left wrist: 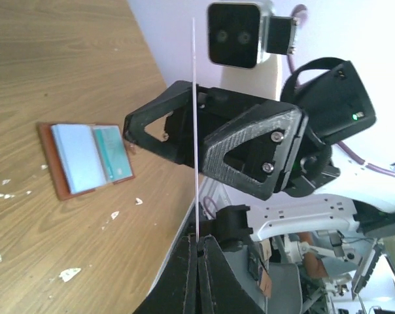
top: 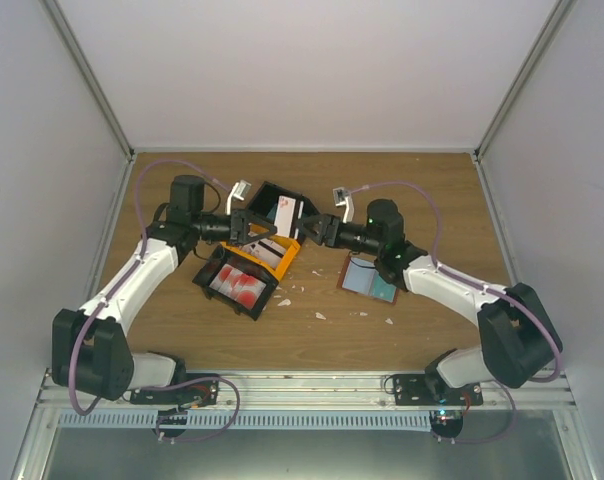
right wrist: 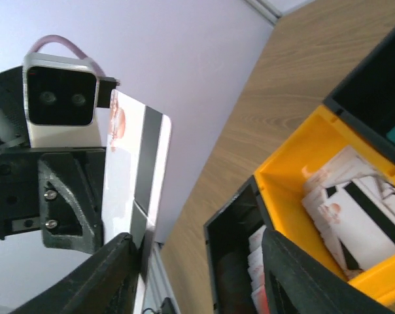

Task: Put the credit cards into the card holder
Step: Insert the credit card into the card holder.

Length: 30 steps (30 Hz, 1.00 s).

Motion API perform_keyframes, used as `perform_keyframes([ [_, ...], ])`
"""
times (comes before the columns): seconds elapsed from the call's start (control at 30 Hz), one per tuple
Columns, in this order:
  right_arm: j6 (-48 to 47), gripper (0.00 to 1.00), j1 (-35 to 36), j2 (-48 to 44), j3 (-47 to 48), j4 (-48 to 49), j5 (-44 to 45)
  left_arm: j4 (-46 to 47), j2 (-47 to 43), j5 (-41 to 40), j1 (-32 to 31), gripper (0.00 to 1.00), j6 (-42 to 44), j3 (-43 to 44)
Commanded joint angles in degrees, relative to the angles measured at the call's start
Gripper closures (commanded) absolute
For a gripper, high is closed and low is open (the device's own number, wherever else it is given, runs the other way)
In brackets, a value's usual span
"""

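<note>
I've got both white-and-black arms folded in from their bases, wrists facing each other over mid-table. My left gripper (left wrist: 198,247) is pinched tight on a thin white plastic card (right wrist: 129,163). My right gripper (right wrist: 199,241) faces it, jaws spread apart.

Soft, even light is falling from above, leaving only faint shadows under the arms (top: 142,275) on the wooden table (top: 332,345), while the white walls (top: 312,70) are washing out and the wrist views' near fingers (right wrist: 302,281) are blurring dark beside a pale credit card (right wrist: 122,183).
</note>
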Motion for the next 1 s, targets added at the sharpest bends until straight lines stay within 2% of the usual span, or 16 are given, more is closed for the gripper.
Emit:
perform_keyframes([
  [0.0,3.88,0.49,-0.36,-2.19,-1.62,8.87,-5.06,6.88,-2.18,4.34,-2.08,1.00,-3.48,-1.49],
  [0.27,5.12,0.98,-0.50,-5.45,-4.36,9.62,-5.26,6.84,-3.97,1.07,-4.00,1.00,-4.60,-3.78],
  [0.33,4.03,0.99,-0.57,-6.62,-4.21,5.93,-3.88,5.10,-4.28,-2.07,-4.51,0.95,-4.05,-3.92],
  [0.47,-0.34,0.99,-2.74,-8.59,-3.07,-7.41,-1.82,-3.85,-3.48,-14.98,-7.44,0.64,1.48,-1.64],
  [0.57,-6.24,1.00,-6.91,-10.23,-3.68,-20.21,-0.07,-7.57,-1.70,-24.47,-10.72,0.50,3.87,-0.68],
  [0.67,-12.31,0.99,-12.94,-12.77,-5.77,-33.00,2.78,-7.65,1.79,-29.75,-15.12,0.48,4.47,0.78],
  [0.77,-14.77,1.00,-18.53,-17.23,-9.52,-41.56,6.90,-5.63,7.12,-32.48,-19.97,0.48,4.51,3.02],
  [0.9,-15.33,0.99,-24.61,-19.95,-13.90,-48.31,9.13,-1.99,16.35,-34.51,-25.16,0.51,4.41,7.65],
  [0.97,-15.28,1.00,-27.13,-19.70,-15.72,-48.48,8.65,-0.70,21.42,-35.53,-27.60,0.54,4.80,10.51],
])
